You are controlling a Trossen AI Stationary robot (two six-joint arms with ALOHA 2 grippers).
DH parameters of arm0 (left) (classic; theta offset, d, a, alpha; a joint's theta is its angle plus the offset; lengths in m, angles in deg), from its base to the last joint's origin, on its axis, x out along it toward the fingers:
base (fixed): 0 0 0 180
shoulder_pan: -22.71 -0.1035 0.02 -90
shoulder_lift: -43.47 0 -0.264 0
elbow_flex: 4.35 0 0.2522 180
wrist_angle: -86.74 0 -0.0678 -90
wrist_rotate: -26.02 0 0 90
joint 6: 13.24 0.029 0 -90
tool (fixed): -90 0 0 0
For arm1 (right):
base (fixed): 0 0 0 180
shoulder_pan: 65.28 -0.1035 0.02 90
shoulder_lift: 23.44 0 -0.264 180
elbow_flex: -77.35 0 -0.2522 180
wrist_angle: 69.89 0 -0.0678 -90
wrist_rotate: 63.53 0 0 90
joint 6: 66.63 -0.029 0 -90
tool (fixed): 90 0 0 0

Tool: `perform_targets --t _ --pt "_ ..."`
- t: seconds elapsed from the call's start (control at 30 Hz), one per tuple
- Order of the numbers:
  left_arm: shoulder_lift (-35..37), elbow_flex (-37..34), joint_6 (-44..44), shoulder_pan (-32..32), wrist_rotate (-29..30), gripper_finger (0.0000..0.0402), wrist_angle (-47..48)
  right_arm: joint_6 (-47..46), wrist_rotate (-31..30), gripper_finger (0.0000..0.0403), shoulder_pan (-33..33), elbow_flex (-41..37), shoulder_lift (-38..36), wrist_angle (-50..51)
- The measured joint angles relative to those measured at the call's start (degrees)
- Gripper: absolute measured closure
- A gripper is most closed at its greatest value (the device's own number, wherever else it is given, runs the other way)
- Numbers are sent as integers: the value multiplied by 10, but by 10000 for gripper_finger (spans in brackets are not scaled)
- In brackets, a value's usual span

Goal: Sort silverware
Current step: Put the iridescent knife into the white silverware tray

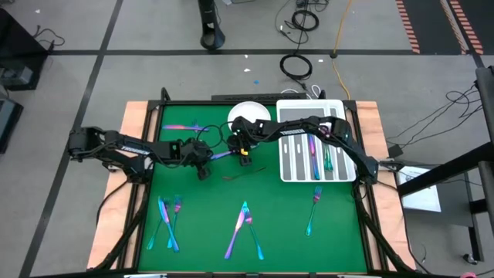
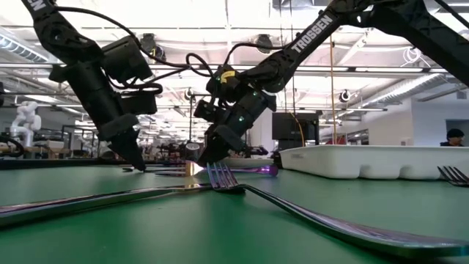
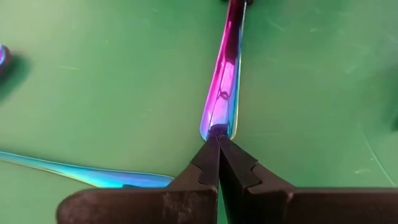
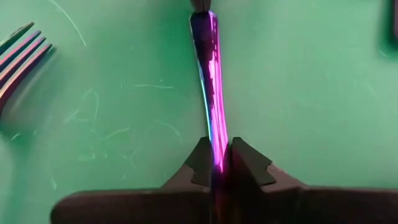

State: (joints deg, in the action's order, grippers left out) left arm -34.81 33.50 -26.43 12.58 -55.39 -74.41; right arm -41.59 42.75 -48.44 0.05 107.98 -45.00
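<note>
Handover beside the white slotted tray (image 1: 287,176): both grippers, left gripper (image 3: 217,144) and right gripper (image 4: 216,149), pinch one utensil (image 3: 225,81); the left fingers should release first.

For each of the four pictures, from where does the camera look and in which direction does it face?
High view: above the table, facing straight down; both arms, white tray, white plate.
Low view: at table-top height, facing level into the room; both arms come from above; a fork lies near.
Left wrist view: on the left arm, facing past the left gripper, shut on one end of a utensil.
Right wrist view: on the right arm, facing past the right gripper, which pinches the other end.
Shared: both wrist views show that same utensil on green mat.
</note>
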Motion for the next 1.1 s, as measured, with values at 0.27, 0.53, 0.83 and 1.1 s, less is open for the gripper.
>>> perform_targets --t 0.27,0.53,0.83,1.1 --pt "57 2 45 1 0 343 -3 -44 0 392 -1 -1 0 0" --pt "196 5 66 0 4 309 -4 -49 -6 394 -11 -2 -10 -1" --pt "313 5 64 0 5 308 50 0 12 395 -46 -5 -63 11" --pt "323 6 62 0 4 308 78 97 6 396 -82 -3 -106 38"
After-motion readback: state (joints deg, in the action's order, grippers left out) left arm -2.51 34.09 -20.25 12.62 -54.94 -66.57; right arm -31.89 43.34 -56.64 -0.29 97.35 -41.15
